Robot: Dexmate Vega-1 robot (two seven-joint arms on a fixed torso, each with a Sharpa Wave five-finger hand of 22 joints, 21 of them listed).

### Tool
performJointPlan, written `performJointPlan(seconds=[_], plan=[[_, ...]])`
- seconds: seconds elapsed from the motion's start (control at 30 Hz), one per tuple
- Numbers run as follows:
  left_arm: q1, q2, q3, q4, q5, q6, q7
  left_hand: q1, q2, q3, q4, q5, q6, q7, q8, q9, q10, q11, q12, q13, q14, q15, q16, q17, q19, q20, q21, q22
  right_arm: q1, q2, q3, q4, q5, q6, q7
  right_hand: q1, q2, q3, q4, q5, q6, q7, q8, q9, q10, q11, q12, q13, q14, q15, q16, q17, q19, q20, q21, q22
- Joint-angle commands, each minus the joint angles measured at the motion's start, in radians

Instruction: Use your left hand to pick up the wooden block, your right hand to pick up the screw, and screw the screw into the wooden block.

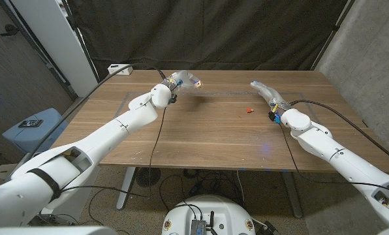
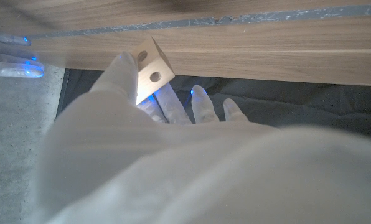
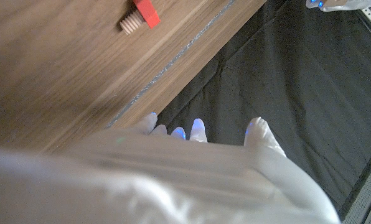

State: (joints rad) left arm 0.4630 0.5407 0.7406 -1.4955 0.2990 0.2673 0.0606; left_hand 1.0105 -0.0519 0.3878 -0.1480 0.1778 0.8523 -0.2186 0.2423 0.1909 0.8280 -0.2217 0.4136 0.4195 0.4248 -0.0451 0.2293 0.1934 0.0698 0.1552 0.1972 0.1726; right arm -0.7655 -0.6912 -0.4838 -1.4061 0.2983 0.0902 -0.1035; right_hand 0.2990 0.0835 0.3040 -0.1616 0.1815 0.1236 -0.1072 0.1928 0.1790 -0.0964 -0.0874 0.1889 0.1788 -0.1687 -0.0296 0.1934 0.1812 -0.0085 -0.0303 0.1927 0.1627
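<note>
My left hand (image 1: 180, 81) is raised over the far left part of the table and holds the pale wooden block (image 1: 198, 83). In the left wrist view the block (image 2: 151, 68) sits between thumb and fingers, and two round holes show on its face. The screw (image 1: 248, 109), with a red head and a wooden thread, lies on the table right of centre. My right hand (image 1: 264, 91) hovers just beyond it, with fingers spread and nothing in them. In the right wrist view the screw (image 3: 140, 15) lies on the wood apart from that hand's fingertips (image 3: 198, 132).
The wooden table (image 1: 201, 140) runs back to a black curtain. A cable (image 1: 156, 140) hangs from my left arm across the tabletop. A white box (image 1: 118, 68) sits at the far left corner. A blue stool (image 1: 31, 127) stands left of the table.
</note>
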Motion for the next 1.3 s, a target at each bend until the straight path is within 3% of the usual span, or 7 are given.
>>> performJointPlan(seconds=[0.03, 0.53, 1.1, 1.3], plan=[[-0.021, -0.023, -0.006, 0.082, -0.115, -0.112, 0.015, 0.001, 0.015, -0.003, 0.002, 0.004, -0.004, 0.002, -0.002, 0.003, 0.001, -0.001, -0.002, 0.032, -0.005, -0.109, 0.0, 0.005, -0.008, 0.003, -0.004, 0.003, -0.013, -0.051, -0.005, -0.049, -0.069, -0.011, -0.009, 0.026, -0.009, 0.005, -0.013, 0.006, 0.013, 0.002, 0.012, 0.006, 0.001, 0.012, 0.004, 0.003, -0.028, 0.009, 0.008, 0.002, 0.013, 0.006, 0.003, 0.003], [-0.024, -0.059, -0.022, 0.187, -0.22, -0.262, 0.021, -0.002, 0.022, -0.007, 0.005, 0.005, -0.011, 0.002, -0.008, 0.003, -0.004, -0.002, -0.007, 0.035, -0.003, -0.115, 0.002, 0.007, -0.007, 0.003, -0.003, 0.003, -0.02, -0.113, -0.004, -0.114, -0.128, -0.081, 0.007, 0.077, -0.034, 0.017, -0.025, 0.011, 0.034, -0.005, 0.02, 0.007, 0.006, 0.02, 0.005, 0.004, -0.017, 0.014, 0.008, 0.003, 0.03, 0.011, 0.002, 0.003], [-0.042, -0.088, -0.02, 0.267, -0.286, -0.335, -0.01, -0.007, 0.03, -0.011, 0.008, 0.007, -0.011, 0.002, -0.012, 0.003, -0.007, -0.001, -0.011, 0.039, 0.0, -0.108, 0.005, 0.01, -0.003, 0.001, -0.002, 0.004, -0.013, -0.191, -0.018, -0.167, -0.232, -0.122, 0.032, 0.163, -0.052, 0.046, -0.029, 0.023, 0.065, -0.017, 0.031, 0.01, 0.013, 0.016, 0.006, 0.004, -0.009, 0.017, 0.007, 0.003, 0.048, 0.016, 0.0, 0.002], [-0.052, -0.1, -0.017, 0.303, -0.299, -0.38, -0.021, -0.01, 0.034, -0.013, 0.01, 0.008, -0.01, 0.002, -0.013, 0.003, -0.008, -0.002, -0.013, 0.04, 0.004, -0.109, 0.007, 0.012, 0.0, -0.006, 0.0, 0.004, -0.005, -0.215, -0.029, -0.175, -0.28, -0.129, 0.048, 0.203, -0.066, 0.058, -0.029, 0.028, 0.073, -0.044, 0.034, 0.013, 0.017, 0.013, 0.006, 0.005, -0.001, 0.017, 0.007, 0.002, 0.053, 0.01, -0.002, 0.002]])
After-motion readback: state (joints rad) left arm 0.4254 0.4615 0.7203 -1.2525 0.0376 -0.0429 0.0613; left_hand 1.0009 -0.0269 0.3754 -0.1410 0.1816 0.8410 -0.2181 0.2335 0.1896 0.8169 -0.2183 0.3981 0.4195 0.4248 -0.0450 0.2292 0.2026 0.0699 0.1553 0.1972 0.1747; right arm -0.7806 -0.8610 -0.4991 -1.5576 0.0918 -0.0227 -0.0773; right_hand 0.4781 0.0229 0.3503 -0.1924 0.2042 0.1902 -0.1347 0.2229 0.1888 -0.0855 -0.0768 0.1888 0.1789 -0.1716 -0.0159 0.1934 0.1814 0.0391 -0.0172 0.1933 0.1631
